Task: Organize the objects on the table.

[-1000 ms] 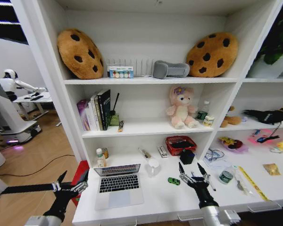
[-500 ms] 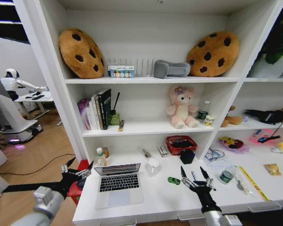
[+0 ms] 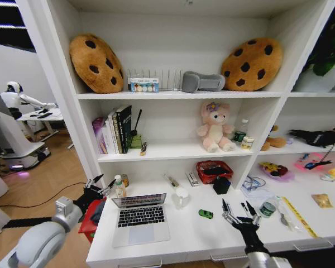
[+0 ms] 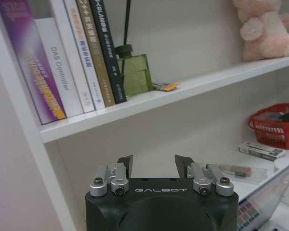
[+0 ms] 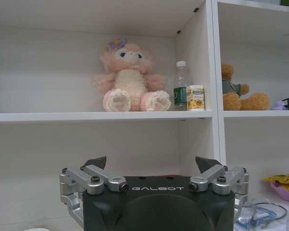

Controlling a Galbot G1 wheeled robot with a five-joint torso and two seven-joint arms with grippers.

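You're facing the table [image 3: 173,237], a long white desk with a smooth, hard, flat top joined to tall shelving, so anything slid along it should move easily. The biggest of the objects is the laptop [image 3: 139,219], a slim silver slab standing open near the front-left corner of the desk, screen tilted back, which leaves its keyboard exposed and the hinge unprotected. Your left gripper [image 3: 99,186] hangs off the desk's left edge, level with the laptop's screen, its fingers spread apart and empty; from its wrist camera you look past them at the books, so it seems poised to approach the laptop rather than hold anything. Your right gripper [image 3: 240,213] hovers over the front edge right of the middle, prongs also apart with nothing between them.

Smaller things lie scattered: the gold foil packet [image 3: 322,200], flat and crinkly, sits toward the right end, well apart from both grippers. The green toy car [image 3: 205,214], tiny, rounded and likely to roll, rests between the laptop and your right gripper, nearest that hand.
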